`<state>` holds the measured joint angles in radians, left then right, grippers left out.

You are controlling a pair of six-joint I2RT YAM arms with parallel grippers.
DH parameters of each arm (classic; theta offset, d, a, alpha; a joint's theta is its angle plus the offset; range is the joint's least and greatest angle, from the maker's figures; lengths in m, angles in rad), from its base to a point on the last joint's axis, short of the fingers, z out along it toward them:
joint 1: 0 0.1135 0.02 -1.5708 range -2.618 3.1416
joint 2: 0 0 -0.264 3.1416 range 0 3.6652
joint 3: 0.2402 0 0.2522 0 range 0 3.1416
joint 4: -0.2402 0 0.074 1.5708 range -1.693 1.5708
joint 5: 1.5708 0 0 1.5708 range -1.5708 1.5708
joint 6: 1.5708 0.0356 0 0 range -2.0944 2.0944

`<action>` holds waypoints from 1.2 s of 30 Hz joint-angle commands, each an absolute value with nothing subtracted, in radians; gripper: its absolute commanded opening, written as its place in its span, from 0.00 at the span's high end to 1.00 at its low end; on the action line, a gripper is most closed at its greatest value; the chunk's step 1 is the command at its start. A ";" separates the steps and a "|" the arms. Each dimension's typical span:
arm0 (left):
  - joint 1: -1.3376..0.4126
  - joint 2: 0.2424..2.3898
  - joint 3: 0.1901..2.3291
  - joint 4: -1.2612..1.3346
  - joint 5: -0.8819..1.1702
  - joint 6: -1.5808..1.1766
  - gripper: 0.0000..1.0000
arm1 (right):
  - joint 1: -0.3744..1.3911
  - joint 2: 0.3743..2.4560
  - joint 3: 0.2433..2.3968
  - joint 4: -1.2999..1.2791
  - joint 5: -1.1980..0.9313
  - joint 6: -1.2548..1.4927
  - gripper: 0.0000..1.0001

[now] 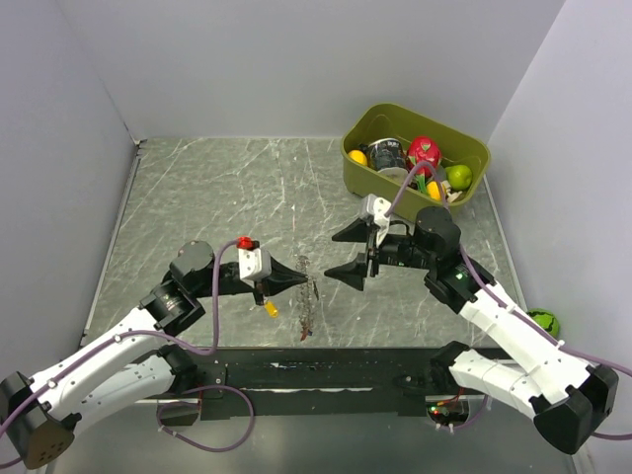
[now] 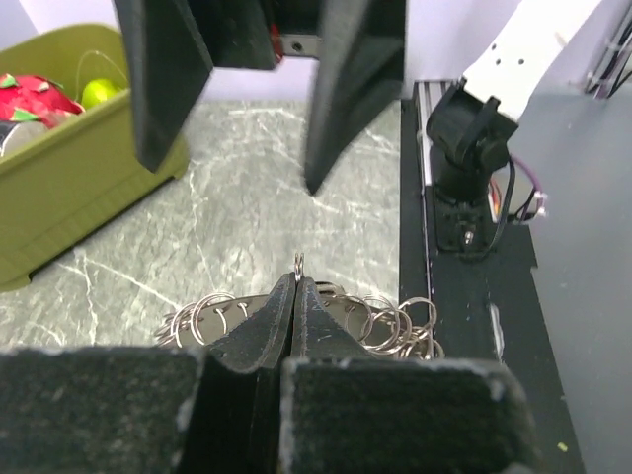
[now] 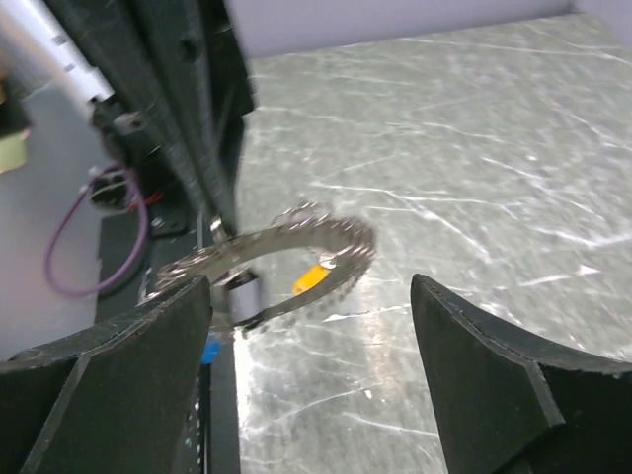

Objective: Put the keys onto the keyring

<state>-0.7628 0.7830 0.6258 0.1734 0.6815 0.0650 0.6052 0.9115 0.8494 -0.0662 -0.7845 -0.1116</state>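
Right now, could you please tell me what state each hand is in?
Left hand: closed, pinching the keyring.
Right hand: open, holding nothing.

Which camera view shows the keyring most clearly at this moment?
The right wrist view: the keyring appears as a nearly whole loop, though somewhat blurred. The top view shows it edge-on, as a thin line. The left wrist view shows only its top edge and some small rings.
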 commanded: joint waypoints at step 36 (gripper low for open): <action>-0.782 0.910 0.393 0.448 0.693 0.167 0.99 | 0.693 1.170 0.848 -0.245 -0.578 0.350 0.34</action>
